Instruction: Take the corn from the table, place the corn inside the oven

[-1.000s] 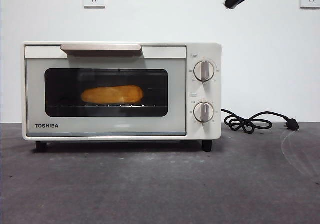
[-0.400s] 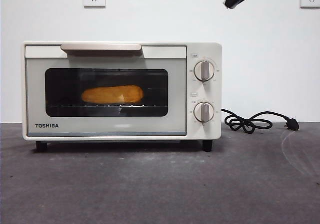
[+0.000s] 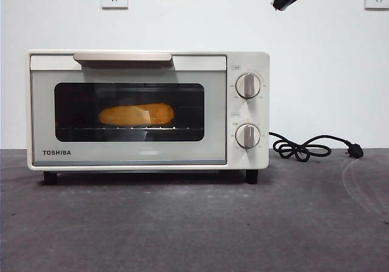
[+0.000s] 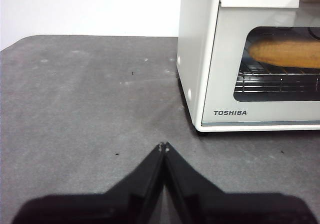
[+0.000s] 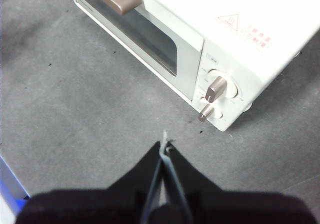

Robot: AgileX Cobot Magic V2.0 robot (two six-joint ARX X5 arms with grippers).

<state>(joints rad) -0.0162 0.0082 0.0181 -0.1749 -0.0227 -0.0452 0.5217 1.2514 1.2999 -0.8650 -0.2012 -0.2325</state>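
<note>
Both hands, left hand (image 4: 163, 146) and right hand (image 5: 165, 144), sit clenched and empty; corn (image 3: 136, 114) rests inside the closed oven (image 3: 250, 156), so little risk remains beyond a stray arm nudging it.

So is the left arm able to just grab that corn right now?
Probably not. The corn lies on the rack inside the oven, behind its closed glass door. The left tool sits shut over the table, outside; the door must open first.

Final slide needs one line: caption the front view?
Yellow-orange corn cob on the rack inside the closed cream-white Toshiba oven on a dark grey table.
</note>
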